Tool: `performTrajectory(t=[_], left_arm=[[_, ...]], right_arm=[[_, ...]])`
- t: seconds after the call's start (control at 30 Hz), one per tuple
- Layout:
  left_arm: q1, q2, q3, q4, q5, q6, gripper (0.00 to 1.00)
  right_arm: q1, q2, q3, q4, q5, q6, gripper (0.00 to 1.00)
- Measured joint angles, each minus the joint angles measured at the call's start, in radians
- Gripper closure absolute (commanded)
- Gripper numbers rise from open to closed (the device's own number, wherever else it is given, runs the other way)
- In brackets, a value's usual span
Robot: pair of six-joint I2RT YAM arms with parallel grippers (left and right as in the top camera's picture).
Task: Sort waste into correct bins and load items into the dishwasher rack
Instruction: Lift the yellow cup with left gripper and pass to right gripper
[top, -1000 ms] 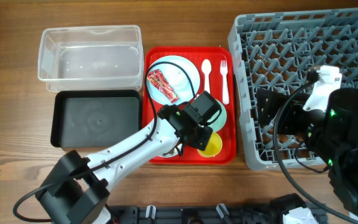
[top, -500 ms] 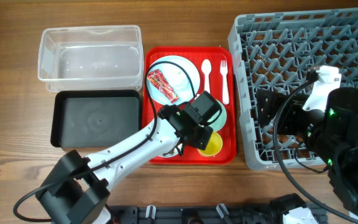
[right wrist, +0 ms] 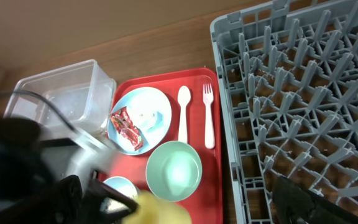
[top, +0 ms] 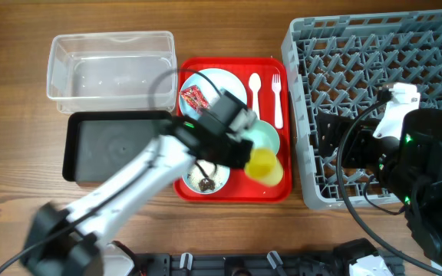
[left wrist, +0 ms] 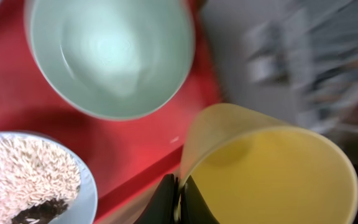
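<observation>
While the left arm shows as a streak of blur across the overhead view, the small yellow cup (top: pixel 265 165) is seen gripped by the left tool (left wrist: pixel 179 194), its thin wall pinched between the clenched fingers (left wrist: pixel 164 200) at the rim. The cup is carried at the near right corner of the red tray (top: pixel 236 193), just beside the mint green bowl (top: pixel 264 138) and close to the grey dishwasher rack (top: pixel 374 46); its open mouth is turned up toward the wrist camera. Rice-like grains with dark bits are seen in the light blue bowl (top: pixel 206 177), which sits on the tray to the left of the cup. Farther back, the red snack wrapper (top: pixel 194 98) is found lying on the light blue plate (top: pixel 222 83), with the white spoon (top: pixel 255 90) and fork (top: pixel 277 100) laid side by side to its right. The clear tub (top: pixel 110 65) and the black tray (top: pixel 117 146) are set on the tabletop left of the red tray. The right arm is parked over the rack, and the right tool is released.
</observation>
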Motion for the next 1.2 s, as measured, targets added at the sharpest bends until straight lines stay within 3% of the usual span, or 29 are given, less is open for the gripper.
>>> performTrajectory(t=[0.1,0.27,0.47,0.6,0.77,1.2], left_arm=[[0.162,-0.074,0.029,0.018,0.195,0.0,0.96],[0.48,-0.101,0.039,0.073,0.653,0.0,0.96],[0.581,-0.1,0.039,0.074,0.984,0.0,0.96],[0.57,-0.1,0.039,0.074,1.065,-0.005,0.96],[0.544,-0.1,0.039,0.079,1.099,-0.011,0.96],[0.533,-0.1,0.039,0.105,1.128,-0.012,0.96]], right_arm=[[0.0,0.0,0.0,0.026,-0.073,-0.056,0.04],[0.0,0.014,0.0,0.077,-0.302,-0.205,0.08],[0.0,0.114,0.0,0.134,-0.583,-0.32,0.14],[0.0,0.175,0.0,0.243,-0.78,-0.369,0.13],[0.001,0.198,0.0,0.281,-0.89,-0.378,0.13],[0.088,0.223,0.0,0.308,-0.885,-0.382,0.17]])
